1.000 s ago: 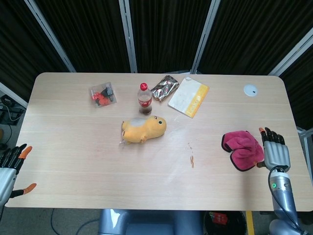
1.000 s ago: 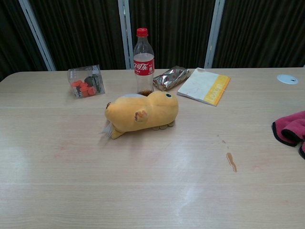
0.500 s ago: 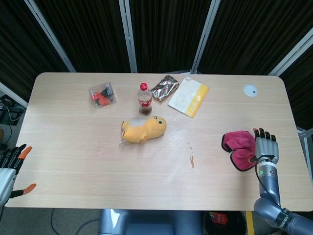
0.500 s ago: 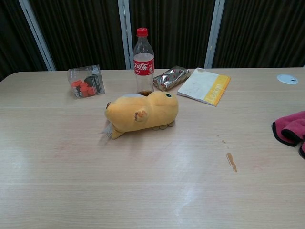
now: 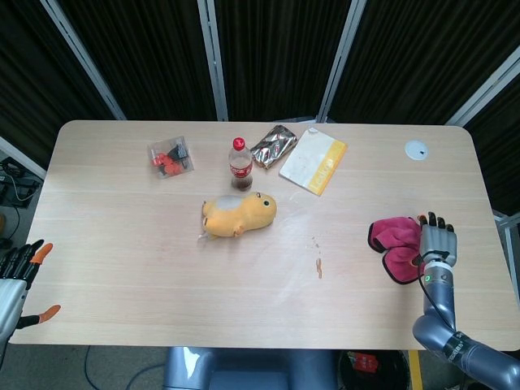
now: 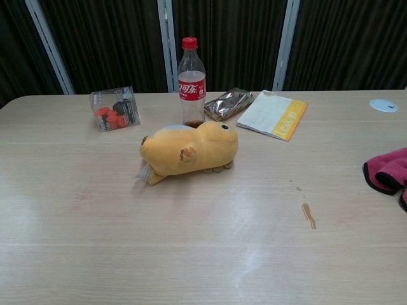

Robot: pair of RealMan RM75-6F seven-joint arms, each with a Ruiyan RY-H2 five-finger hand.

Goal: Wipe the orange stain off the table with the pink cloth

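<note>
A pale wooden table (image 5: 122, 268) stands before dark curtains with grey metal posts. At the near left corner, about eight o'clock from the table's middle in the head view, the left hand (image 5: 15, 276) hangs off the table's edge, released, with its orange-tipped fingers spread and nothing in it. At about three o'clock, the right hand (image 5: 435, 242) rests at the right border of the pink cloth (image 5: 395, 244), its dark fingertips on or just above the fabric; whether it grasps the cloth I cannot tell. The cloth lies bunched, black-edged, near the table's right side, and only its left part shows at the right rim of the chest view. The orange stain (image 5: 318, 267), a short thin streak with a few specks above it, lies at about nine o'clock from the cloth, well apart from it. Toward the middle a yellow plush toy (image 5: 239, 214) lies on its side. Behind it at twelve o'clock stands a cola bottle (image 5: 240, 163) with a red cap. At ten o'clock from the toy sits a clear box of orange pieces (image 5: 170, 157). At one o'clock lie a silver foil packet (image 5: 273, 145) and, beside it, a white and yellow booklet (image 5: 314, 159). Far right, a small white disc (image 5: 416, 149) rests near the back corner.
</note>
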